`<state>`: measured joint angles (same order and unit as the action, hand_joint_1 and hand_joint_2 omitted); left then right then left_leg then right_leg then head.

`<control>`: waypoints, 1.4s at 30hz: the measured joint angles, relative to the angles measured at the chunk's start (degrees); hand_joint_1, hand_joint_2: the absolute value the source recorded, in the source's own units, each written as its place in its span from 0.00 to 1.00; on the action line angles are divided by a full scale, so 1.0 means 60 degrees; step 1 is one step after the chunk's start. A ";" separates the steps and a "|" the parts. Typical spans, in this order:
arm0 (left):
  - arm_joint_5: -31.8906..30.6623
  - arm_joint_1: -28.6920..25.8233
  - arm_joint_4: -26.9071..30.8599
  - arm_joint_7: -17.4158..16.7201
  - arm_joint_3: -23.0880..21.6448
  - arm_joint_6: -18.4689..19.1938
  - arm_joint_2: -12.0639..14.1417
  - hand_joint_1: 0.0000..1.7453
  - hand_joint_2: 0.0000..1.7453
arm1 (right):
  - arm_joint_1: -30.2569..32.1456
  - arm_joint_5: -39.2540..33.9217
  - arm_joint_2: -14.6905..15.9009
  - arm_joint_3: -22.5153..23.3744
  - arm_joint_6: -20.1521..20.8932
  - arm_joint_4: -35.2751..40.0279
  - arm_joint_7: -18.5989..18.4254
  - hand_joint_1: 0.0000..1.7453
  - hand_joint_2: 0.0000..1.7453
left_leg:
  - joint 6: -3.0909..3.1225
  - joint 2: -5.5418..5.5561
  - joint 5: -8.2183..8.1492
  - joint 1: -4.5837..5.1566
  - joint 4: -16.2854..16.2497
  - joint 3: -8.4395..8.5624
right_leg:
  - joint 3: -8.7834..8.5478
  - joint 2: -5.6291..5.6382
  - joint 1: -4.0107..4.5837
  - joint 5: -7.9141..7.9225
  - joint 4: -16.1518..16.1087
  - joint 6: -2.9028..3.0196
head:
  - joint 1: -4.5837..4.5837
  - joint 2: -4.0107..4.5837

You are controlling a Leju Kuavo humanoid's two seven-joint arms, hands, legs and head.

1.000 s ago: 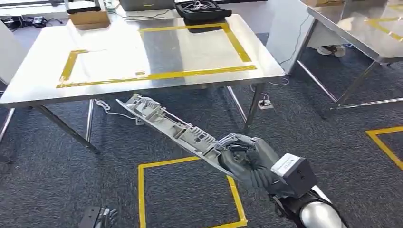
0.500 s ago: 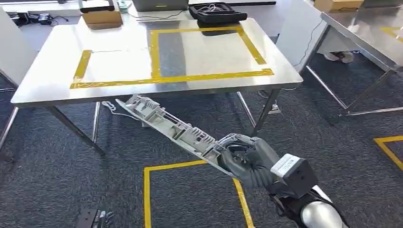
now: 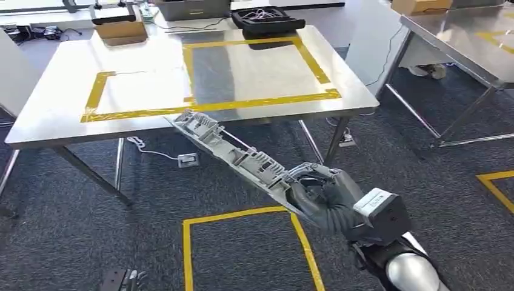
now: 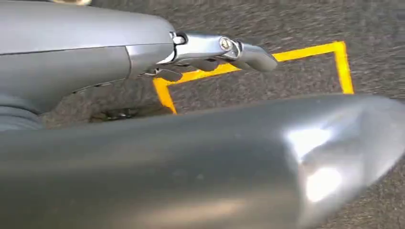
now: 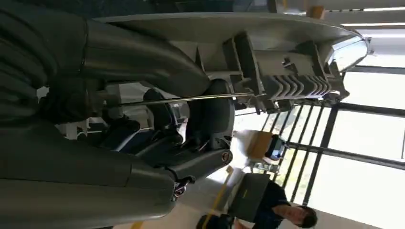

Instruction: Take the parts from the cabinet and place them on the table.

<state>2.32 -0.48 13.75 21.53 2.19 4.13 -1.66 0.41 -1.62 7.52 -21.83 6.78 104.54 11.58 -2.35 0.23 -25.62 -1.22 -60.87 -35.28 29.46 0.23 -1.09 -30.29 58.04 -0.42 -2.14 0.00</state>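
My right hand [image 3: 324, 197] grips one end of a long grey plastic part [image 3: 233, 148] with ribs and clips. The part slants up and to the left, and its far end reaches the near edge of the steel table [image 3: 54, 118]. Yellow tape marks a rectangle [image 3: 254, 73] on the tabletop. In the right wrist view the dark fingers [image 5: 210, 114] wrap around the part [image 5: 286, 71] and its thin metal rod. My left hand [image 3: 124, 280] hangs low at the bottom left. Its fingers [image 4: 239, 50] stretch out over the carpet with nothing in them.
A cardboard box [image 3: 121, 27] and a black case [image 3: 267, 18] sit at the table's far side. A second steel table [image 3: 460, 36] stands at the right. A yellow tape square [image 3: 242, 242] marks the carpet; a cable and socket [image 3: 188, 159] lie under the table. A person [image 5: 282, 210] stands beyond.
The whole picture has shifted, so the camera has moved. My right hand has lifted the part a little, and its far end now reaches the table's near edge.
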 joint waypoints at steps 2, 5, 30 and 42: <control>-0.0073 0.0041 -0.0007 0.0007 0.0000 0.0004 0.0011 0.00 0.00 | -0.0028 0.0098 -0.0007 0.0128 -0.0055 0.0004 -0.0051 1.00 1.00 | 0.0238 0.0011 -0.0131 0.0053 0.0161 0.0065 | 0.0049 0.0008 0.0056 -0.0043 0.0052 -0.0131 | -0.0007 0.0000; -0.0196 0.0044 0.0015 -0.0043 0.0000 0.0015 0.0069 0.00 0.00 | 0.0020 0.0338 -0.0007 0.0404 -0.0124 0.0043 -0.0138 1.00 1.00 | 0.0479 0.0026 -0.0186 0.0067 0.0203 0.0090 | -0.0022 -0.0002 0.0022 -0.0114 -0.0024 -0.0316 | -0.0004 0.0000; -0.0105 0.0575 0.0208 -0.0372 -0.0022 0.0135 -0.0167 0.00 0.00 | -0.0018 0.0670 -0.0226 0.0940 0.0211 0.0168 -0.0179 1.00 1.00 | 0.0142 0.0001 0.0079 0.0098 -0.0246 -0.0148 | 0.0167 0.0010 0.0081 0.0191 0.0015 0.0119 | 0.0011 0.0000; -0.0299 0.0547 0.0182 -0.0452 -0.0015 0.0186 -0.0055 0.00 0.00 | 0.0007 0.0619 -0.0222 0.0998 -0.0044 0.0211 -0.0149 1.00 1.00 | 0.0667 0.0037 -0.0469 0.0102 0.0367 0.0546 | 0.2026 0.0003 0.0088 -0.0815 0.3015 -0.0367 | 0.0066 0.0000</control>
<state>0.52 2.81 14.84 18.82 2.10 5.25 -1.99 0.45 2.10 6.19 -15.85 6.51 105.81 10.69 1.65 0.45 -28.43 -0.61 -58.67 -32.00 41.62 0.24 -0.56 -35.18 76.13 -2.62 -1.75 0.00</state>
